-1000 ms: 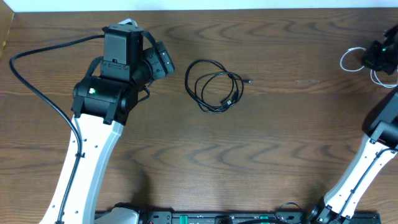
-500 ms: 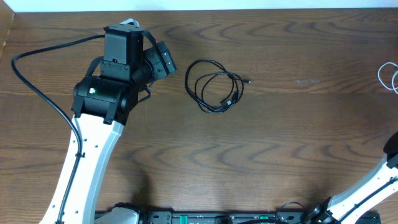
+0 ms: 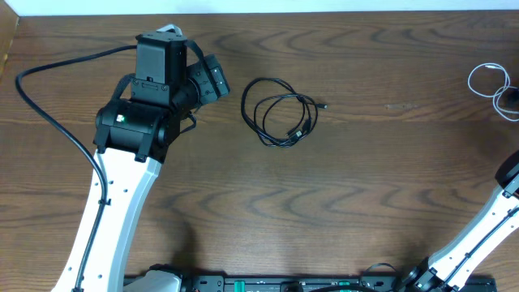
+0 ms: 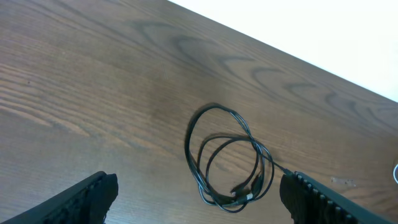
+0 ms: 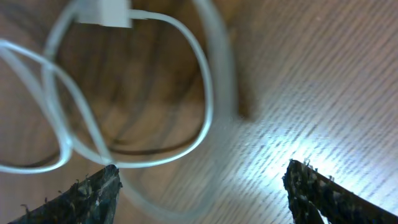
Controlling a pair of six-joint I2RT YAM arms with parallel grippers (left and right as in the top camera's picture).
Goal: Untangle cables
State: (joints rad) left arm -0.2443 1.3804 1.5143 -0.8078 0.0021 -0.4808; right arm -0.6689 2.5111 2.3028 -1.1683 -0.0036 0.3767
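Nearest us in the left wrist view, the left end effector [image 4: 199, 202] shows two dark fingertips [image 4: 93, 196] set wide apart at the lower corners, with nothing between them. In the right wrist view the right end effector [image 5: 202, 193] is spread just as wide and grips nothing; its two fingertips [image 5: 93, 193] sit on the near side of the white loops.

We count two cables, one black and one white, well apart on the wooden worktop [image 3: 365, 203].

The black cable [image 3: 280, 113] lies about mid-worktop, to the right of the left end effector [image 3: 209, 81] and clear of it. It is a loose, nearly round coil of a few overlapping loops, slightly wider than deep. One short tail with a plug runs out toward the right, and a second plug rests inside the coil's near-right edge. From the left wrist it shows beyond the fingertips, flat on the wood [image 4: 230, 162].

The white cable [image 3: 486, 81] lies at the far right edge, partly cut off by the frame. Close up [image 5: 124, 93] we see several crossing loops and one white plug at the top, its long axis across the picture, the cord leaving its right end.
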